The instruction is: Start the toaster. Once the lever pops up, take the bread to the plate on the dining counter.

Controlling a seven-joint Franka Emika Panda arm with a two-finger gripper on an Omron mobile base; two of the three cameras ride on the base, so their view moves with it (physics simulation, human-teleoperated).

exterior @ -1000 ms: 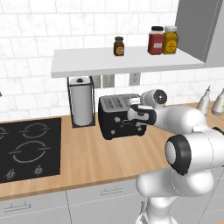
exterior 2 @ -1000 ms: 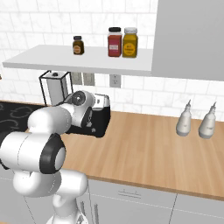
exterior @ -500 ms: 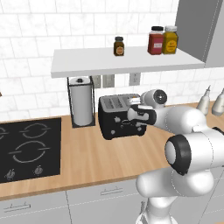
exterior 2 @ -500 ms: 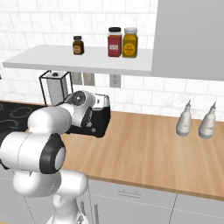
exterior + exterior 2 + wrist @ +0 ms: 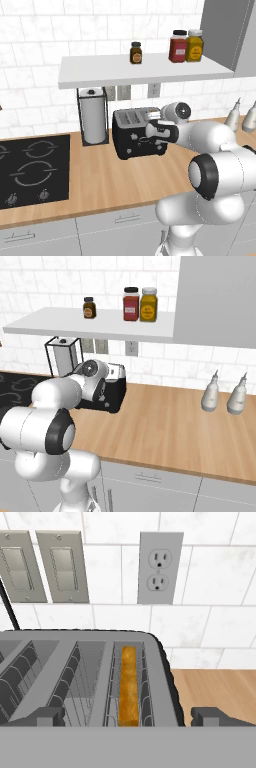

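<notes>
The black toaster stands on the wood counter against the tiled wall, also seen as toaster behind my arm. In the hand view its grey top has several slots, and the golden-brown bread sits on edge in the rightmost one. My gripper hovers just in front of and above the toaster's right end, open, with its fingertips wide apart on either side of the bread slot and nothing between them. In the left base view the gripper is at the toaster's right front. The plate and dining counter are out of view.
A paper towel holder stands left of the toaster, and a black cooktop lies further left. A white shelf with jars hangs above. Two grey bottles stand at the right. An outlet and switches are on the wall.
</notes>
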